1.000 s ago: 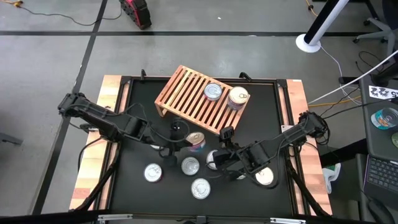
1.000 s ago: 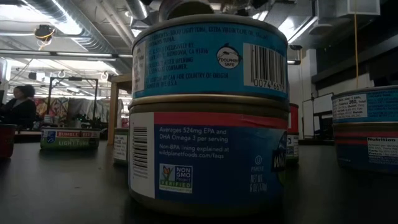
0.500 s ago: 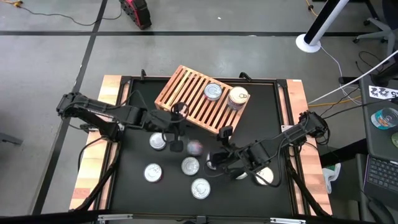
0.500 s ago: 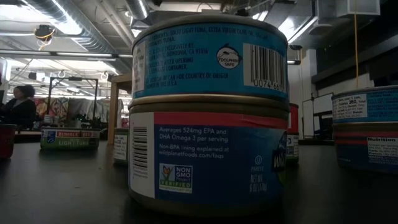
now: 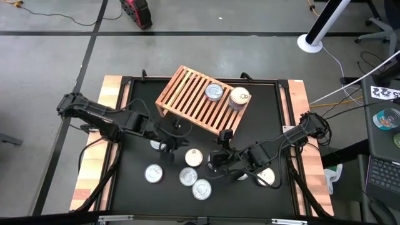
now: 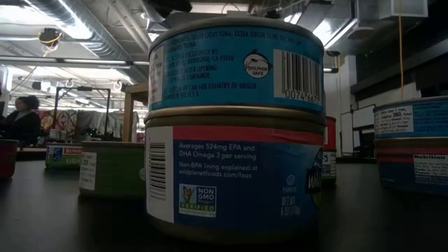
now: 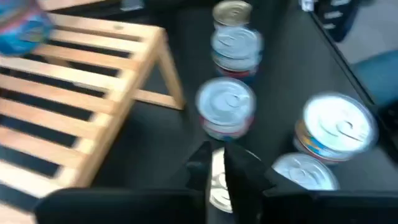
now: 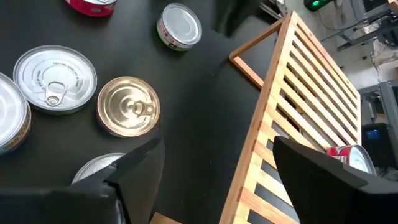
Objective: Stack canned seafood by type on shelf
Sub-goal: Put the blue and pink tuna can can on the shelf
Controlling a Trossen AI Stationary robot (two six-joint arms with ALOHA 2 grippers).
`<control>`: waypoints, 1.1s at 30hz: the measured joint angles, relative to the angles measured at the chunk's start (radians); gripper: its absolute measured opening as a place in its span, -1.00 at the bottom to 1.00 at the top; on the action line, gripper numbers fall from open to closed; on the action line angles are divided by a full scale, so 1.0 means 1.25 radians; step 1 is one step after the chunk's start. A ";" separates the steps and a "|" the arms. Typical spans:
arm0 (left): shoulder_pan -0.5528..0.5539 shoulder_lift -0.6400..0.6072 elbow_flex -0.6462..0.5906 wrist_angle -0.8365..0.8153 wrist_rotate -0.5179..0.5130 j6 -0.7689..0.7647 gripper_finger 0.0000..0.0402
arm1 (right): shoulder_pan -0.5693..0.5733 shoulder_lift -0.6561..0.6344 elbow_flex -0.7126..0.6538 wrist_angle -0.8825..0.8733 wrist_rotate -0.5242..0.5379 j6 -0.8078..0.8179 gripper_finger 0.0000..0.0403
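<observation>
Nearest the bench's front edge, round flat tins with ribbed silver pull-tab lids (image 5: pixel 201 189) lie loose on the matte black bench (image 5: pixel 134 187); one gold-lidded tin (image 5: pixel 194 157) sits just behind them, and a two-high stack with glossy blue and red paper labels (image 6: pixel 234 126) fills the low view. The right end effector (image 5: pixel 220 164) hovers low over the tins right of centre, its dark fingers spread wide and holding nothing. The left end effector (image 5: pixel 176 139) hangs just in front of the shelf's near edge, fingers close together; whether they pinch anything cannot be told. Farther back, the shelf (image 5: pixel 187 94), a slanted rack of pale wooden slats, carries a single tin and a two-high stack (image 5: pixel 214 92) side by side near its right end.
</observation>
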 joint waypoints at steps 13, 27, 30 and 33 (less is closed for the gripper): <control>-0.112 0.092 -0.082 0.016 -0.002 0.159 -0.23 | 0.002 0.000 0.000 -0.008 -0.082 -0.002 0.48; -0.125 0.284 -0.085 0.067 -0.068 0.329 -0.32 | 0.002 0.000 0.000 -0.009 -0.080 -0.002 0.48; -0.125 0.308 -0.085 0.069 -0.091 0.360 -0.32 | 0.002 0.000 0.000 -0.009 -0.080 -0.002 0.48; -0.125 0.328 -0.085 0.070 -0.137 0.381 -0.32 | 0.002 0.000 0.000 -0.009 -0.080 -0.002 0.48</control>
